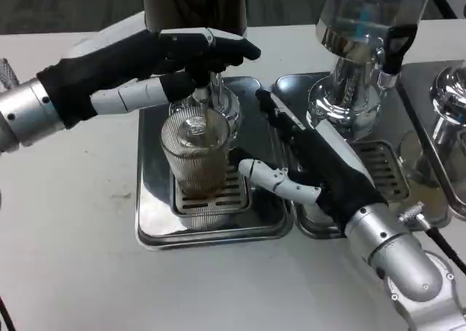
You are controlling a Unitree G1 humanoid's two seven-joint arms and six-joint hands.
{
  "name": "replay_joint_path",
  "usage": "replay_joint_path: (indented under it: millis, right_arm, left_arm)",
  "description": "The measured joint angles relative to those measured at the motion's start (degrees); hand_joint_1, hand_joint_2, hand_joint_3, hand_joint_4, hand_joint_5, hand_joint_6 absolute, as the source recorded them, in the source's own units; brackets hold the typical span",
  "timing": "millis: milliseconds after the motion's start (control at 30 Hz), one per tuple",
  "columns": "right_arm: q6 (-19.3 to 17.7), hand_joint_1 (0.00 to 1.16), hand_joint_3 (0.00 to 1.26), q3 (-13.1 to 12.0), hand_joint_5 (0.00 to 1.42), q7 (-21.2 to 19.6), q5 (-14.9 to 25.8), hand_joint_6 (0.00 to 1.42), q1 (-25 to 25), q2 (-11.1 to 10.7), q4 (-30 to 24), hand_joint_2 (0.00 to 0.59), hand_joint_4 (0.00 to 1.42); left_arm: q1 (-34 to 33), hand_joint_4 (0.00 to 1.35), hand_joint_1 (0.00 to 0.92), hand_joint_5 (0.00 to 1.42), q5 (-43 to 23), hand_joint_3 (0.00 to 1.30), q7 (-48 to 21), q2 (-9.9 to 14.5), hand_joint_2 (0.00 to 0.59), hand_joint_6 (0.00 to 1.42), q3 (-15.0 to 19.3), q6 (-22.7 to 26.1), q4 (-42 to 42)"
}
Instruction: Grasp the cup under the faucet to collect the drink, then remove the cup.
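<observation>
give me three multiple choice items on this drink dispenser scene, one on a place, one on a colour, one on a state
1. Where does the ribbed cup stand?
A. on the grille of the left drip tray
B. on the bare white table
C. on the right tray

2. What colour is the liquid in the cup?
A. bright green
B. brown
C. blue

3. What is the left hand doing?
A. lying flat on the table
B. holding the cup in the air
C. reaching to the faucet above the cup

Answers:
1 A, the cup sits on the slotted grille under the faucet.
2 B, its lower part looks brown.
3 C, its fingers are at the tap, while the right hand hovers beside the cup.
</observation>
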Motion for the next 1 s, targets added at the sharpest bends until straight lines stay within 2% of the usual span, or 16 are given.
replay_joint_path:
  millis: [533,1000]
  right_arm:
    - [0.03,0.52,0.00,-0.01,0.00,0.00,0.89,0.00,-2.73,0.09,3.11,0.245,0.00]
    - [-1.00,0.52,0.00,-0.01,0.00,-0.01,2.08,0.00,-5.43,1.07,8.54,0.245,0.00]
  left_arm:
    - [1.47,0.16,0.000,0.17,0.04,0.26,1.70,0.76,0.052,0.20,-0.95,-0.85,-1.87]
    - [2.22,0.16,0.000,0.17,0.03,0.26,2.08,1.34,0.056,0.20,-1.03,-0.84,-3.31]
